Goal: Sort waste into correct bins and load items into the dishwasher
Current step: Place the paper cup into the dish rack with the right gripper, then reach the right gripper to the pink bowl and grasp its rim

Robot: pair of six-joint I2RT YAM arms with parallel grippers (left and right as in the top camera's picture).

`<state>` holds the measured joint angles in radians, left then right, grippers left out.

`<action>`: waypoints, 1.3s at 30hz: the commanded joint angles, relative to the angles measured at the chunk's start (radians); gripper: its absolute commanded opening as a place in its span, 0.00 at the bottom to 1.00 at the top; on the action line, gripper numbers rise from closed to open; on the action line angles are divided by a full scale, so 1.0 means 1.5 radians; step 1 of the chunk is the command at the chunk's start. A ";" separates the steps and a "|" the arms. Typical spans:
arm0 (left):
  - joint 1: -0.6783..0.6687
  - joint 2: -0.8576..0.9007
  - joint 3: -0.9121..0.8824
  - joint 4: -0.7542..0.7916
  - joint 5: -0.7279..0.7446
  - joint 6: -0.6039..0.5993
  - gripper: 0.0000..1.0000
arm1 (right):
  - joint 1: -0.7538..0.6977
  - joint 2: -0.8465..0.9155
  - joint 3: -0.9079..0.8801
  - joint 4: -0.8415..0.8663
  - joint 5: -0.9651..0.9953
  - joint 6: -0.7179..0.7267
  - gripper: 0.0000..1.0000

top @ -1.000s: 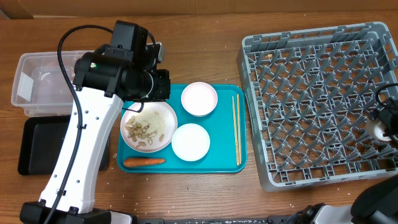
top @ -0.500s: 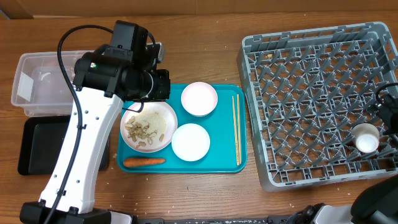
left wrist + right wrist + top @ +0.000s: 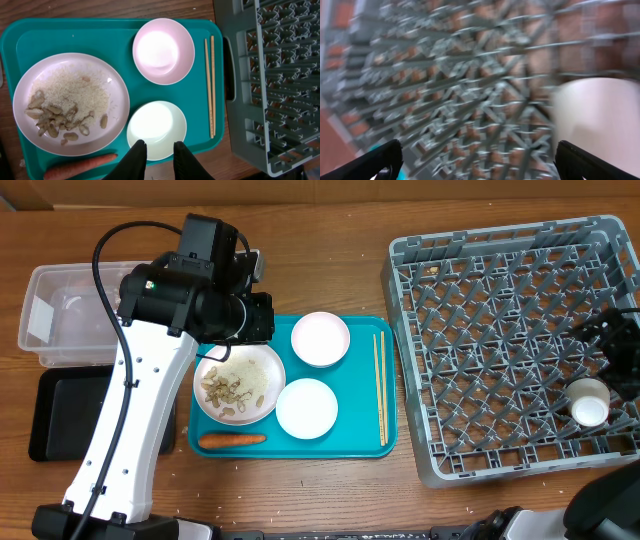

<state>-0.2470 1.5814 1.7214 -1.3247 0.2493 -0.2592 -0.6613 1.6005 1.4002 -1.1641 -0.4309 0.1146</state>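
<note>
On the teal tray (image 3: 360, 438) lie a white plate (image 3: 238, 383) of pale food scraps, two bowls (image 3: 320, 338) (image 3: 306, 408), wooden chopsticks (image 3: 380, 385) and an orange carrot (image 3: 232, 439). My left gripper (image 3: 160, 152) hovers over the tray's far edge, its fingers slightly apart with nothing between them. The small white cup (image 3: 588, 402) stands in the grey dishwasher rack (image 3: 500, 340) near its right wall. My right gripper (image 3: 477, 155) is wide open and empty above the rack, with the cup (image 3: 600, 125) blurred to its right.
The clear plastic tub (image 3: 70, 315) and the flat black tray (image 3: 75, 415) sit left of the teal tray, partly under my left arm (image 3: 215, 305). The rack's left wall (image 3: 240, 75) lies close to the chopsticks (image 3: 210, 85). Bare wooden table surrounds everything.
My right gripper let go of the cup, which now stands in the rack, then opened fully and drew back from it. The left arm has stayed in place.
</note>
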 commanded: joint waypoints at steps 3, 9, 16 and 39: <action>-0.001 -0.004 0.006 -0.008 -0.023 -0.007 0.36 | 0.110 -0.007 0.002 -0.003 -0.093 -0.070 1.00; -0.001 -0.004 0.006 -0.035 -0.075 -0.007 0.43 | 0.314 -0.012 0.003 0.009 -0.070 -0.082 0.94; -0.001 -0.003 0.006 -0.060 -0.132 -0.023 0.54 | 0.554 -0.012 0.002 0.070 0.129 -0.010 0.89; -0.001 -0.003 0.006 -0.058 -0.139 -0.022 0.55 | 0.759 0.185 0.002 0.319 0.249 0.107 0.69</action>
<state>-0.2470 1.5814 1.7214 -1.4170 0.0578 -0.2825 0.4767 1.8523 1.4002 -0.7151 -0.0700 0.2584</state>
